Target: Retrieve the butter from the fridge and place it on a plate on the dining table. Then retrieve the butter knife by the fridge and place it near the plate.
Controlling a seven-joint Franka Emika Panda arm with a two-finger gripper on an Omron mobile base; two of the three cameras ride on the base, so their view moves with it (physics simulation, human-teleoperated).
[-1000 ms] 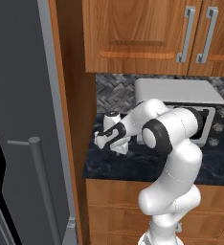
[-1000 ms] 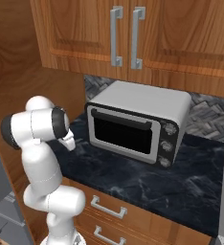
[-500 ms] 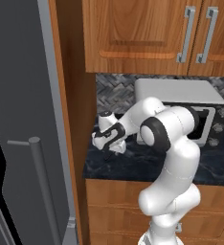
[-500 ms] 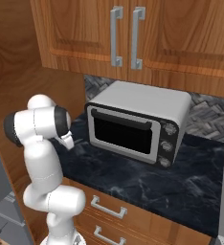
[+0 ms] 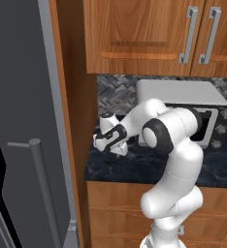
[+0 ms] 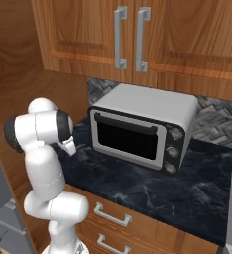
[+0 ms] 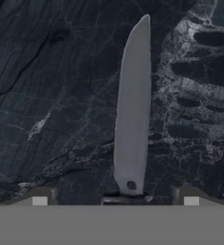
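Hand (image 5: 116, 151) hovered low over dark marbled surface (image 7: 47, 95), fingers apart; butter knife (image 7: 133, 110) lay flat between them, ungripped.

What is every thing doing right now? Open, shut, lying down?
Knife: lying flat on the dark counter, between the open fingertips, not held.
Gripper: open, pointing down, low over the counter by the fridge.
Fridge: the grey door by the counter stands closed.
Microwave: door shut, dark inside.
Upper cabinets: doors shut.
Drawers: shut.
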